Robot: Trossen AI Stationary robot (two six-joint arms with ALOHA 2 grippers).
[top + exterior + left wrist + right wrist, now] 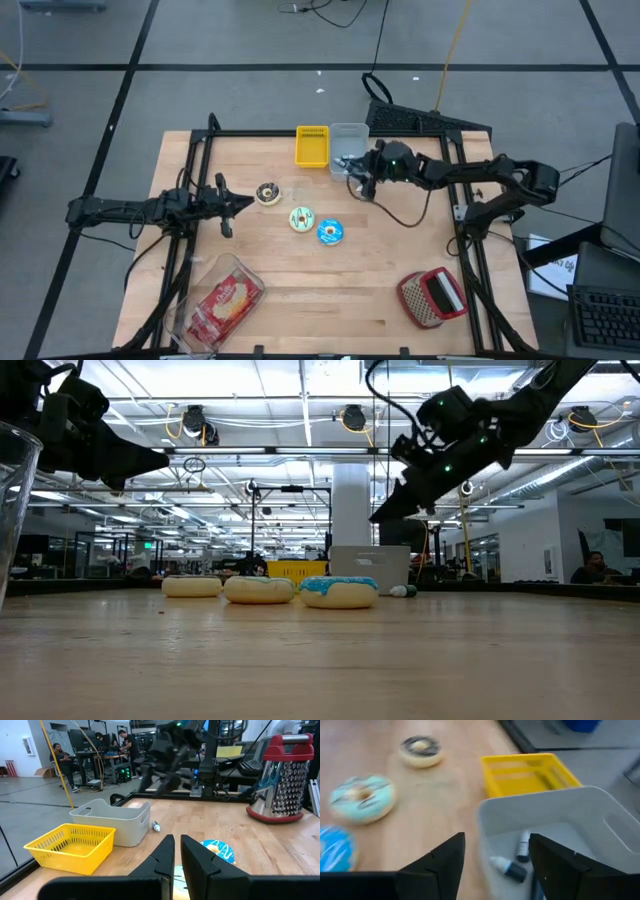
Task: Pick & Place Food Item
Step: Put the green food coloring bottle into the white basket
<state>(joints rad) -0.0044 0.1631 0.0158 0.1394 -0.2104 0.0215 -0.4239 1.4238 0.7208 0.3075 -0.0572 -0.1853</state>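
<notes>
Three doughnuts lie flat on the wooden table: a chocolate one (pixel 267 193), a teal one (pixel 301 219) and a blue one (pixel 331 232). My right gripper (pixel 353 172) hangs open above the near rim of a grey bin (pixel 349 145). Its fingers slant down and hold nothing; in the right wrist view (pixel 495 842) two small bottles (pixel 515 857) lie on the bin's floor. My left gripper (pixel 240 204) is shut and level, clear of the table, just left of the chocolate doughnut.
A yellow basket (pixel 312 146) stands beside the grey bin at the far edge. A small bottle (pixel 156 826) lies on the table by the bin. A red-topped grater (pixel 432 297) lies near right, and a clear food container (pixel 222 305) near left.
</notes>
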